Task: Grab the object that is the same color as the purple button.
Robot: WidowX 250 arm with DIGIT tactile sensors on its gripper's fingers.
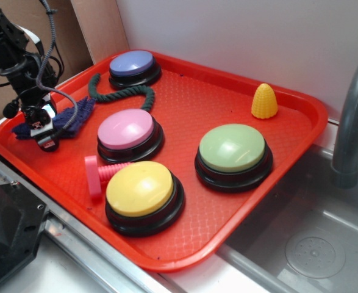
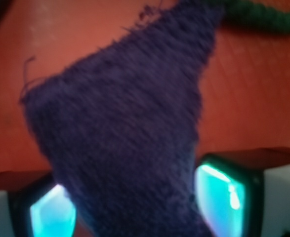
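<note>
Purple cloth [image 2: 130,143] lies between the 2 fingers [image 2: 224,190], which stand apart either side, on the red tray's [image 1: 239,226] left edge. Closing squarely should pinch it; the green rope [image 2: 263,17] sits close by.

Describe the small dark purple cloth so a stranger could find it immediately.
Start at the red plastic tray and go to its far left corner, where the black robot gripper reaches down. The dark purple fuzzy cloth lies flat there between the fingers. Unlike the neighbouring dark green twisted rope, it is flat, frayed and roughly triangular.
</note>
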